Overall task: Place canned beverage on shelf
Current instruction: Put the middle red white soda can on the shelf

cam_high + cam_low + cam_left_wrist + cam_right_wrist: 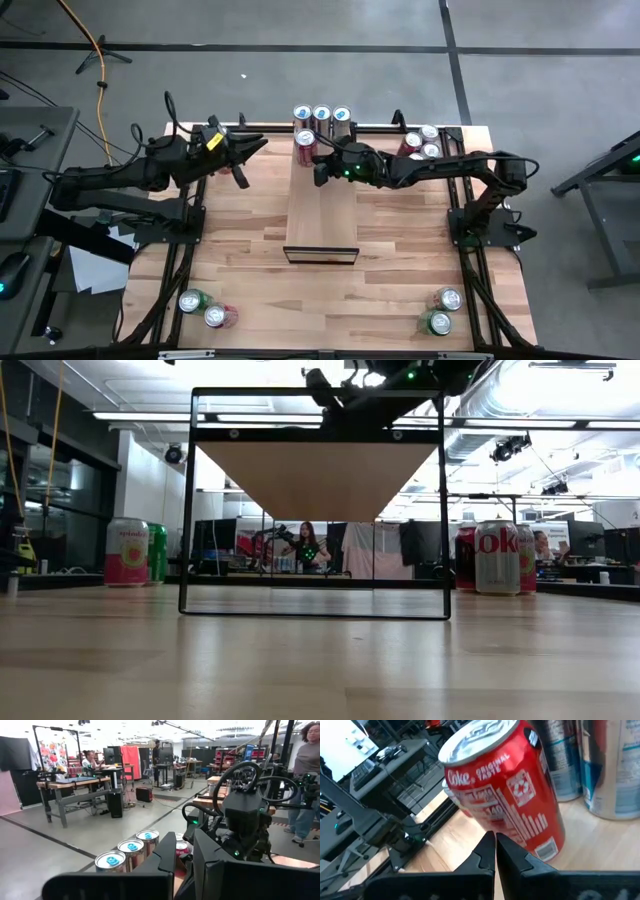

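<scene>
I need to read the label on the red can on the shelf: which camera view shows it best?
The right wrist view: the red Coke can fills the picture, label readable, just beyond the shut right claw. The high view shows only its top on the shelf. The left wrist view catches a sliver; the low view hides it.

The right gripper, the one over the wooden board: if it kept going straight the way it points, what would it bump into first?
Most likely the red Coke can standing on the shelf. The right gripper, fingers shut, points straight at it from close by, though the exact gap is hard to judge.
</scene>
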### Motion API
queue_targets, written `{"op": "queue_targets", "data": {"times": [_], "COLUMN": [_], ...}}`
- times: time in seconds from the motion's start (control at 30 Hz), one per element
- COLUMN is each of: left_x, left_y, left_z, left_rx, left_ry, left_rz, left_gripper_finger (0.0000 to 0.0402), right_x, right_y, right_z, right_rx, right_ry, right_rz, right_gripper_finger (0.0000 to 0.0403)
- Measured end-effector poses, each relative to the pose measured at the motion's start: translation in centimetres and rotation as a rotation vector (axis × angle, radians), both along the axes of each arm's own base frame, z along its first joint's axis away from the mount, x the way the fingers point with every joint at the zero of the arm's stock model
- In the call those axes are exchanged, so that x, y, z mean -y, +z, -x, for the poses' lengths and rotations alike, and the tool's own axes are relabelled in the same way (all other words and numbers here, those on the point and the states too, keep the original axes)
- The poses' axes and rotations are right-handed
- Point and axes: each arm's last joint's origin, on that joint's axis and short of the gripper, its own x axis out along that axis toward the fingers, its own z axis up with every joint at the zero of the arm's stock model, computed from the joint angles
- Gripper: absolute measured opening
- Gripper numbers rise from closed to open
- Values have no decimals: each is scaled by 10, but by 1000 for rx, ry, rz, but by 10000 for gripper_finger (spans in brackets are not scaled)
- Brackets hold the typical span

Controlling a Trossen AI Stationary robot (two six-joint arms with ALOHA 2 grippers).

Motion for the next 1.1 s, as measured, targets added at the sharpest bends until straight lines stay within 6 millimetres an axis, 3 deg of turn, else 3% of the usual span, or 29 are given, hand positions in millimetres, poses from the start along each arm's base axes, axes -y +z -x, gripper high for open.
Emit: {"op": "queue_targets", "data": {"times": [0.23, 0.83, 0.97, 1.1], "left_x": [-5, -6, -6, -6], "left_y": [0, 0, 0, 0], "left_z": [1, 1, 1, 1], "left_rx": [-1, -2, -11, -12], "left_ry": [34, 44, 45, 45], "left_rz": [0, -1, -15, -16], "left_gripper_finger": [1, 0, 0, 0], "right_x": [7, 20, 15, 6], "right_y": [-4, 0, 21, 53], "right_z": [-7, -5, 10, 42], "right_rx": [0, 12, -33, -119], "right_ry": [-4, -21, 64, 168], "right_rz": [-6, 36, 112, 216], "right_gripper_finger": [0, 0, 0, 0]}}
